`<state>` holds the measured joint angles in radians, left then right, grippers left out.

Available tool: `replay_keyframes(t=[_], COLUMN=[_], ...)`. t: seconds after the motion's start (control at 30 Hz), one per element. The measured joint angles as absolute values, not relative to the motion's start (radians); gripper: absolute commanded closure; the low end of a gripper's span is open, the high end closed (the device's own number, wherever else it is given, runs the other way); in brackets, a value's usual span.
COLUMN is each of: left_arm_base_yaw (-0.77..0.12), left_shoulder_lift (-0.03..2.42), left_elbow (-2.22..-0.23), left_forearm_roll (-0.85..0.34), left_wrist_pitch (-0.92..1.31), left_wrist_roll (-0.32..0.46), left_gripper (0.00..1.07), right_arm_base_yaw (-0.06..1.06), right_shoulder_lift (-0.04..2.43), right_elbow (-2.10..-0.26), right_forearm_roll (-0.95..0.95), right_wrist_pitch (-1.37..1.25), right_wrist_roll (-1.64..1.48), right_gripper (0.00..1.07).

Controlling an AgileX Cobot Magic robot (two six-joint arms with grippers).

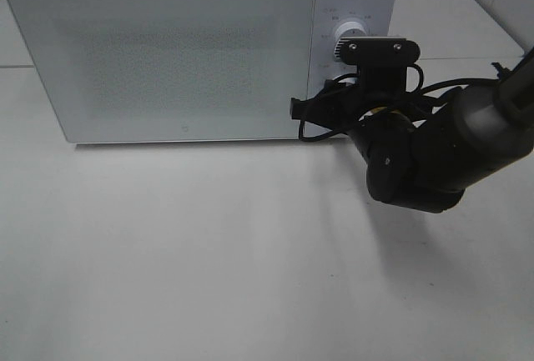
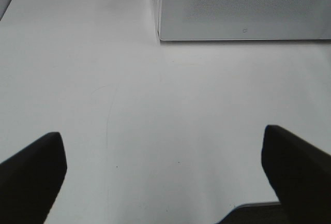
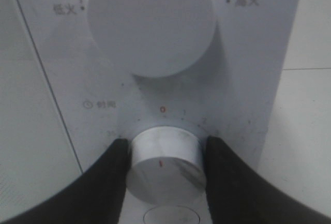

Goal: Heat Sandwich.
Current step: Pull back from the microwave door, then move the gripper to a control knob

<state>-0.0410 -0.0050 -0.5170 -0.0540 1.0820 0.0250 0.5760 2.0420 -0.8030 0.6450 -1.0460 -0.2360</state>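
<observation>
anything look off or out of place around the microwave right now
Nothing stands out. The white box-shaped microwave sits square on the white table, door shut. The black fingers of the right gripper flank the lower round white timer knob, its red mark at 0. Only blemish: a faint curved scuff on the tabletop, seen from the left wrist.

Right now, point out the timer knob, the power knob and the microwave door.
timer knob [image 3: 164, 164], right wrist view, front face.
power knob [image 3: 151, 25], right wrist view, face centre.
microwave door [image 1: 167, 52], exterior high view, mesh window.
</observation>
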Motion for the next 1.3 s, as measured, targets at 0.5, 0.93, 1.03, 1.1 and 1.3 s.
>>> replay_keyframes(t=[0.5, 0.93, 1.03, 1.1, 1.3], left_arm_base_yaw=[-0.041, -0.041, -0.041, -0.041, -0.041], left_shoulder_lift=[-0.005, -0.005, -0.005, -0.005, -0.005], left_elbow=[-0.517, -0.517, -0.517, -0.517, -0.517], left_forearm_roll=[-0.054, -0.054, -0.054, -0.054, -0.054], left_wrist_pitch=[1.082, 1.082, 1.082, 1.082, 1.082], left_wrist_roll=[0.025, 0.025, 0.025, 0.025, 0.025], left_gripper=[0.10, 0.10, 0.10, 0.10, 0.10], right_arm_base_yaw=[0.576, 0.573, 0.573, 0.573, 0.573], right_shoulder_lift=[2.042, 2.042, 2.042, 2.044, 2.051], right_elbow=[-0.798, -0.788, -0.786, -0.784, -0.782], right_forearm_roll=[0.619, 0.596, 0.596, 0.595, 0.594], right_wrist_pitch=[-1.058, -1.073, -1.076, -1.080, -1.101], right_wrist_roll=[0.023, 0.588, 0.678, 0.793, 0.988], right_gripper=[1.01, 1.04, 1.04, 1.04, 1.03])
